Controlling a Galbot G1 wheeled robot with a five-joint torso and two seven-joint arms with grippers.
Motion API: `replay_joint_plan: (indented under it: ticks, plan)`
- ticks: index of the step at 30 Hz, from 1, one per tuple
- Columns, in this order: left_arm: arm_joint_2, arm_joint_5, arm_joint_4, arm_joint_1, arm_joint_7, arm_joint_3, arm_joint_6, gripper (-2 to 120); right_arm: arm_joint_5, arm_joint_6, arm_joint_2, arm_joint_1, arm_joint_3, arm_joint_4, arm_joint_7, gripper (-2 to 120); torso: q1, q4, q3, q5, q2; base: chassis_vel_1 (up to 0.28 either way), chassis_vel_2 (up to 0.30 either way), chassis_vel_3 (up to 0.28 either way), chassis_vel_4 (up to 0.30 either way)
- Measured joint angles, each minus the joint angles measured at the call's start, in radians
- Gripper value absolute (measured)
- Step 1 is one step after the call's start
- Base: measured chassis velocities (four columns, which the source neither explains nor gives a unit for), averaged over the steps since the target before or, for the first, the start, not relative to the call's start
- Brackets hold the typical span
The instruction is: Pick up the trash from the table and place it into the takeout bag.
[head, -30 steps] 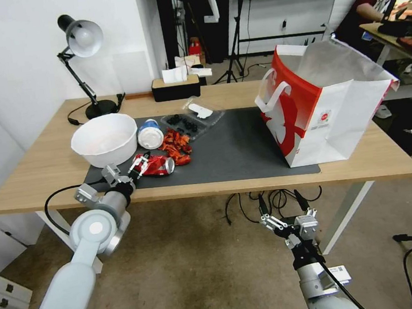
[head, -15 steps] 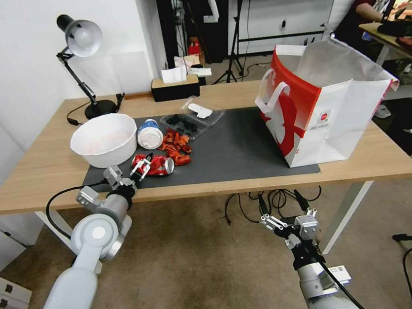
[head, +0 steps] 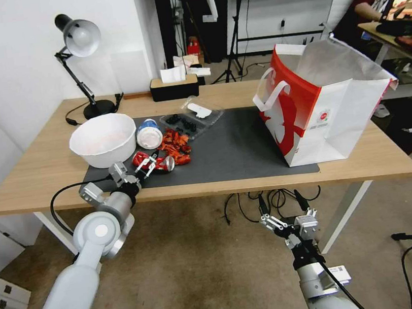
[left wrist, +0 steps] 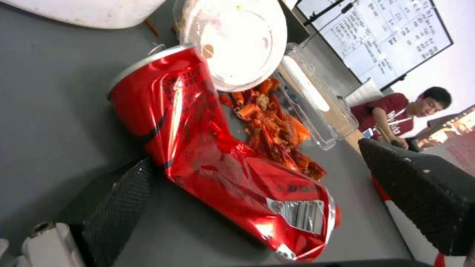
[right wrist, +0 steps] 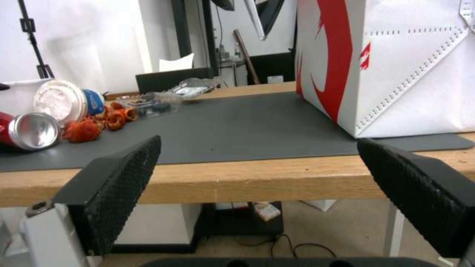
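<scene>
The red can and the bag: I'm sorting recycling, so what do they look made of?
The red can looks like thin glossy metal: sharp dents, bright silvery end. The takeout bag seems stiff matte paper, creased folds, with what looks like a silvery foil lining.

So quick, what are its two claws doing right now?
Left gripper: open, fingers either side of the crushed can.
Right gripper: open, empty, below the table edge.

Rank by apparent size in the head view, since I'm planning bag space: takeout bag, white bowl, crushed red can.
1. takeout bag
2. white bowl
3. crushed red can, partly hidden by the left gripper
</scene>
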Motion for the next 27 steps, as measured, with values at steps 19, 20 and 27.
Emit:
replay_joint_plan:
  ticks: [19,20,27]
  plan:
    - [-0.005,0.005,0.018,-0.015,-0.026,0.017,-0.012,34,0.0,0.0,0.0,0.0,0.0,0.0,0.0,100,0.0,0.0,0.0,-0.0001,0.0,0.0,0.0,0.0,0.0]
    - [-0.006,0.006,0.018,-0.013,-0.025,0.017,-0.013,30,0.0,0.0,0.0,0.0,0.0,0.0,0.0,100,0.0,0.0,0.0,-0.0001,0.0,0.0,0.0,0.0,0.0]
    - [-0.009,0.009,0.014,-0.003,-0.017,0.011,-0.02,7,0.0,0.0,0.0,0.0,0.0,0.0,0.0,100,0.0,0.0001,0.0,-0.0001,0.0,0.0,0.0,0.0,0.0]
